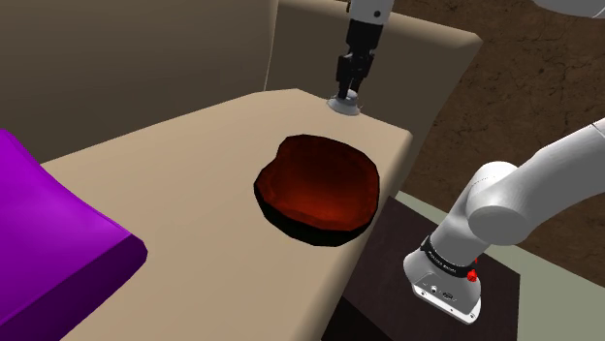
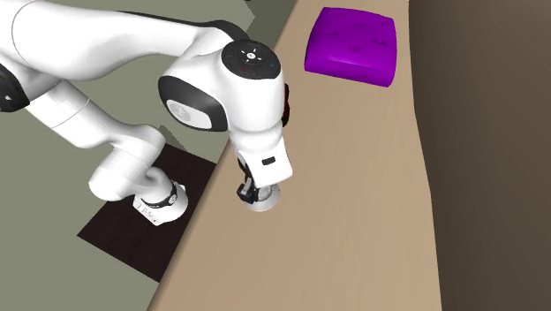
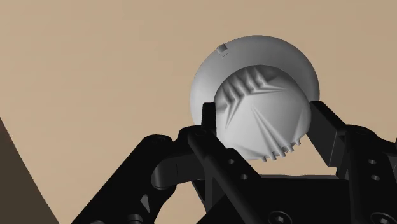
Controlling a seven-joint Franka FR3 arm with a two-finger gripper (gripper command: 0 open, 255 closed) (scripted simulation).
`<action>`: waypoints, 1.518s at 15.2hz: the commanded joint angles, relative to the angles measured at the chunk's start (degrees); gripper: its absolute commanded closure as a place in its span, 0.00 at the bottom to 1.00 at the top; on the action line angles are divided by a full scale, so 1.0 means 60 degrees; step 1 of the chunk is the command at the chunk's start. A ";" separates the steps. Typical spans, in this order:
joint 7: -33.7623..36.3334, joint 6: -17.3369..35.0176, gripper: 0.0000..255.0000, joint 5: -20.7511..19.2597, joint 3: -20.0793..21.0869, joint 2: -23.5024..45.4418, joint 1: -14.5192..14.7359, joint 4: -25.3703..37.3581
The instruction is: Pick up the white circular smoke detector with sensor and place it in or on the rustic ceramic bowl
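Pincer: the black gripper (image 3: 266, 121) points down over the table's far corner in the shoulder view. Its fingers (image 3: 208, 119) are narrowly spread and pinch the detector's raised, ribbed middle from both sides.
Detector: the white round smoke detector (image 3: 254, 63) sits low at the tan table (image 1: 175, 184), near its edge. Whether it is lifted cannot be told.
Bowl: the dark red bowl (image 1: 318, 186) stands mid-table, apart from the detector.
Cushion: a purple cushion (image 2: 351, 44) lies at the table's other end.
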 commanded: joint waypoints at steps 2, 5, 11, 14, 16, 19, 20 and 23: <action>0.0013 -0.0400 1.00 0.0001 0.0005 0.0061 0.0003 0.0459; 0.0016 -0.0781 1.00 0.0000 0.0004 0.0142 0.0002 0.0921; 0.0022 -0.1549 1.00 -0.0003 0.0002 0.0359 0.0001 0.1907; 0.0026 -0.1939 1.00 -0.0004 0.0001 0.0497 0.0000 0.2434; 0.0029 -0.2201 1.00 -0.0005 0.0001 0.0600 0.0000 0.2799; 0.0481 -0.2273 1.00 0.0125 0.0307 0.0376 0.0149 0.2653; 0.0709 -0.2296 1.00 0.0196 0.0462 0.0273 0.0224 0.2578; 0.1399 -0.2365 1.00 0.0425 0.0939 0.0022 0.0444 0.2420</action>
